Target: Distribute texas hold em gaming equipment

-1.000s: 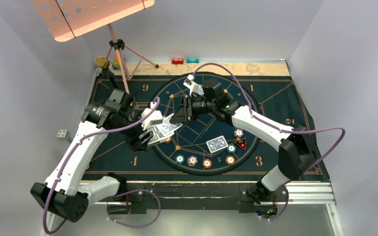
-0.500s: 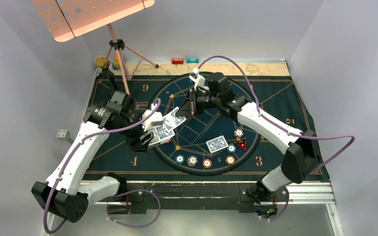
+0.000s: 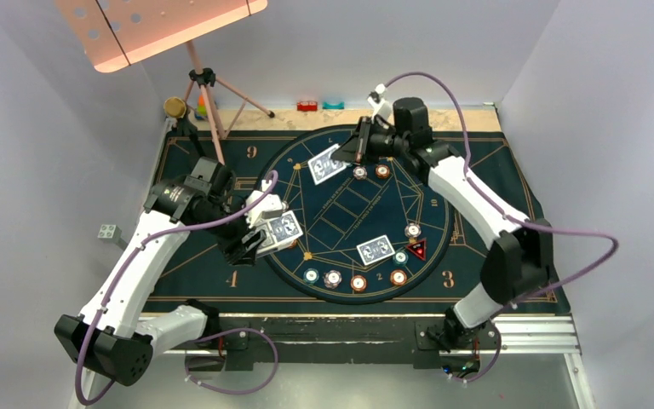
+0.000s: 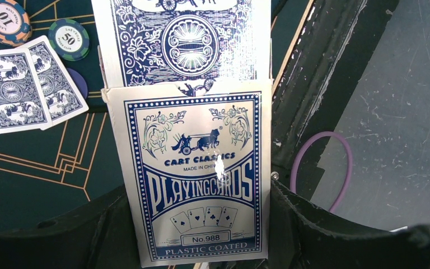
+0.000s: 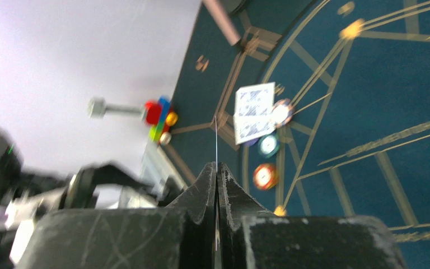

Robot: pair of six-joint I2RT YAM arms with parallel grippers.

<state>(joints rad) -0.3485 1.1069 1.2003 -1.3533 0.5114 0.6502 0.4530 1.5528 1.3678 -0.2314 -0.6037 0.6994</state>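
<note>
My left gripper (image 3: 264, 235) is shut on a blue and white playing-card box (image 3: 279, 230) at the round field's left edge. In the left wrist view the box (image 4: 196, 179) sits between the jaws with blue-backed cards (image 4: 182, 39) sticking out of its top. My right gripper (image 3: 358, 152) is shut on one card (image 3: 327, 164) above the field's far side; in the right wrist view that card (image 5: 216, 140) shows edge-on. Two chips (image 3: 370, 171) lie just under it. Two dealt cards (image 3: 375, 249), a red triangular marker (image 3: 416, 249) and several chips (image 3: 358, 283) lie near. I make out no yellow disc.
The dark blue gold-lined mat (image 3: 494, 170) covers the table. A pink music stand (image 3: 209, 94) stands on a tripod at the far left, a brass knob (image 3: 174, 106) beside it. Red (image 3: 307, 106) and teal (image 3: 333, 105) blocks sit at the far edge.
My right gripper has drawn a card away from the box and carried it up and to the right, to the field's far side. My left gripper has stayed put with the box.
</note>
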